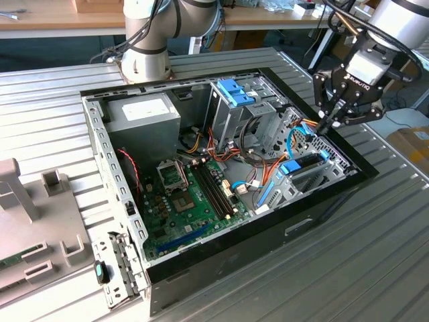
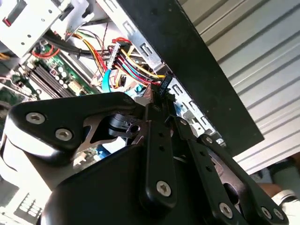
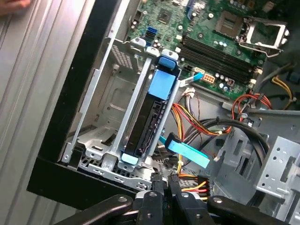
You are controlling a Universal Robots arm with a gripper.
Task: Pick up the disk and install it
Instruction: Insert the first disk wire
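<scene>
The disk stands on edge inside the metal drive bay at the case's corner, dark-sided, with light-blue rails along it and a blue tab on its end. In the exterior view the disk lies in the bay at the case's right side. My gripper hovers just above that side's rim, beyond the disk, with its black fingers drawn together on a cable. In both wrist views the gripper points at a bundle of coloured power cables beside the bay, apart from the disk.
The open computer case lies on a ridged metal table. Inside it are the green motherboard, a grey power supply and a taller drive cage with a blue latch. A light-blue flat cable crosses near the disk. A grey fixture stands at the exterior view's left.
</scene>
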